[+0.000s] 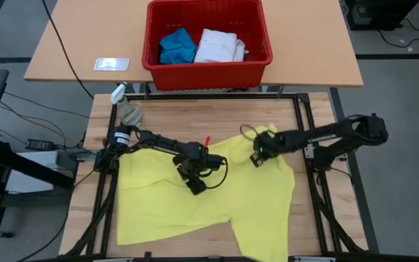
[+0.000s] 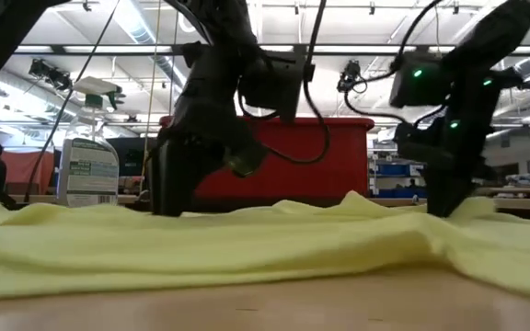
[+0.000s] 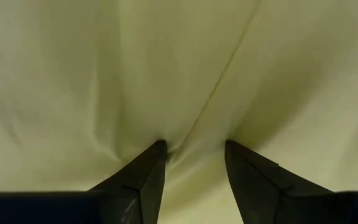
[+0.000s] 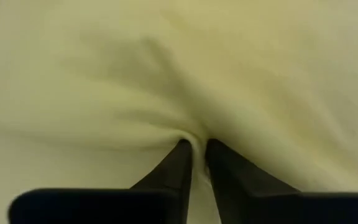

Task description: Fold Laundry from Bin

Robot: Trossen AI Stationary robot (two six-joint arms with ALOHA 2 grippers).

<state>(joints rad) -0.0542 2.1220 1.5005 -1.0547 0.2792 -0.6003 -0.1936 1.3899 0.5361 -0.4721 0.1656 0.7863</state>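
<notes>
Cloth covers most of the near table [image 1: 195,116]: a bright yellow T-shirt [image 1: 188,204] lies spread there, wrinkled, with one edge hanging toward the front. The left gripper [image 1: 195,178] presses down on the middle of the shirt. Its fingers [image 3: 142,180] stand apart, the tips pushed into the fabric, and a raised fold runs between them; they are not closed on it. The right gripper [image 1: 257,156] is down at the far right part of the shirt, near its upper edge. Its fingers [image 4: 176,165] are almost together and pinch a small ridge of yellow cloth between the tips.

On the tan table [image 1: 318,51] behind stands the red bin [image 1: 208,40]. Inside it lie a blue piece [image 1: 177,46] and a white shirt [image 1: 220,46], side by side. A spray bottle [image 2: 88,170] stands at the far left corner of the near table.
</notes>
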